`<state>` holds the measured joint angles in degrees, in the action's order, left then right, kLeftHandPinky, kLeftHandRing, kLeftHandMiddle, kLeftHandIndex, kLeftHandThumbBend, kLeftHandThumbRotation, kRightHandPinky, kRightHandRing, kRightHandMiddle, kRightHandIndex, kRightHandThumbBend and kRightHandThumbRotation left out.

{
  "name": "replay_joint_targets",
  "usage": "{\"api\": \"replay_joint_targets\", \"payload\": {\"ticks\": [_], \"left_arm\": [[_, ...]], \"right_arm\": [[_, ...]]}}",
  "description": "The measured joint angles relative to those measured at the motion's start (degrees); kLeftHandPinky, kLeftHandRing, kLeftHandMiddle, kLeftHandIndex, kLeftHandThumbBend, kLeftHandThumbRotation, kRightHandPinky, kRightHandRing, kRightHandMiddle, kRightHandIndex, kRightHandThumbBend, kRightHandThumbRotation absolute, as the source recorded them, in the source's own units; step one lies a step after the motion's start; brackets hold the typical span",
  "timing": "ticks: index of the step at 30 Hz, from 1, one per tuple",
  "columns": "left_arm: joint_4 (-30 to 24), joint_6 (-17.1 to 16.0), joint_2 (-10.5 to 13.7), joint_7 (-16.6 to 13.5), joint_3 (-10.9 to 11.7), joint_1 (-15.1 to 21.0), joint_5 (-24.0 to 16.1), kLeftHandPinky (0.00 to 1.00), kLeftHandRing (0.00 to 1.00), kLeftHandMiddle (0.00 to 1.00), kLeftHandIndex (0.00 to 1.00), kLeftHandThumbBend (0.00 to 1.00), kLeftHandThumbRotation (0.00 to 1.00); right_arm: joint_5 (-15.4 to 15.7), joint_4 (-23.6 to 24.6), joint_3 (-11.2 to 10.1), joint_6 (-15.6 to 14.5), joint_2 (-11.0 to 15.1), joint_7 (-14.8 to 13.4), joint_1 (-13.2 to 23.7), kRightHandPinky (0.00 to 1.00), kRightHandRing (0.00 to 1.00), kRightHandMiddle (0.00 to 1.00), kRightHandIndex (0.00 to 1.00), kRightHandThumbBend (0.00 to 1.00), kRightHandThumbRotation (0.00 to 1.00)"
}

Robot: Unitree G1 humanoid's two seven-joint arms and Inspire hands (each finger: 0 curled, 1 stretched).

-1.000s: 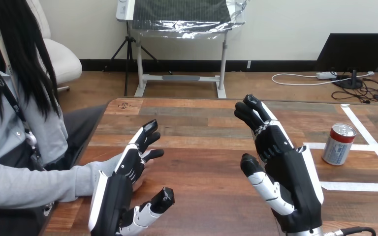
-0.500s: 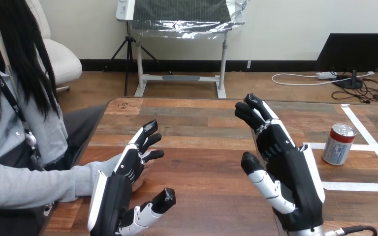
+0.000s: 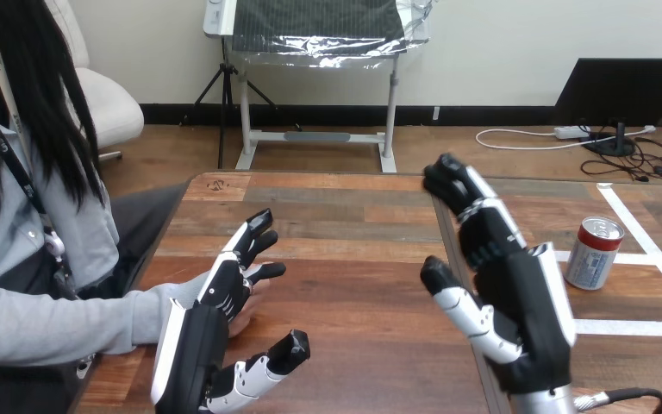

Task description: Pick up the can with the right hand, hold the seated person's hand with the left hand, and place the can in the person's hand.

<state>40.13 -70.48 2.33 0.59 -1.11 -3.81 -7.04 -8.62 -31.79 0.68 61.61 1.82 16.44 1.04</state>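
Can (image 3: 594, 252) stood upright on the table (image 3: 353, 259) at the view's right, inside the white tape lines (image 3: 621, 328), with nothing gripping it. We noted the right hand (image 3: 517, 302) raised just left of the can and clear of it, fingers straight and thumb spread wide. The left hand (image 3: 215, 328) lay at the view's left with fingers straight and thumb spread, over the person's hand (image 3: 243, 317). Its fingers were not curled round that hand, and we could not tell whether the two touched.

Hazards we judged from this state:

1. Tip-over. The right hand had to travel sideways to the can, so a fingertip or knuckle arriving first could knock the can down and set it rolling.
2. Slip. A closure high on the smooth wall, or off-centre, could let the can twist out.
3. Pinch. A firm closure of the left hand could squeeze the person's hand.
4. Blocked delivery. The left hand covered the person's hand, so it could obstruct the place where the can must land.
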Motion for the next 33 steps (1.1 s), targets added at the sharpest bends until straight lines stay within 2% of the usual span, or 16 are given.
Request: {"api": "replay_joint_targets", "payload": {"ticks": [14, 20, 33], "left_arm": [[0.1, -0.2, 0.1, 0.7, 0.0, 0.5, 1.1, 0.79, 0.88, 0.91, 0.89, 0.97, 0.69], [0.1, -0.2, 0.0, 0.8, 0.0, 0.7, 1.5, 0.78, 0.88, 0.91, 0.89, 0.98, 0.69], [0.2, -0.2, 0.0, 0.9, 0.0, 0.8, 2.0, 0.76, 0.87, 0.91, 0.89, 0.98, 0.69]], "right_arm": [[0.3, 0.0, -4.0, 0.0, 1.2, -3.2, 2.8, 0.82, 0.82, 0.84, 0.84, 0.70, 0.29], [-0.6, 0.0, -5.6, -0.6, 2.4, -4.0, 4.5, 0.83, 0.84, 0.85, 0.85, 0.72, 0.20], [-0.8, -0.1, -9.8, -1.8, 5.2, -6.4, 8.6, 0.85, 0.85, 0.85, 0.85, 0.77, 0.13]]}}
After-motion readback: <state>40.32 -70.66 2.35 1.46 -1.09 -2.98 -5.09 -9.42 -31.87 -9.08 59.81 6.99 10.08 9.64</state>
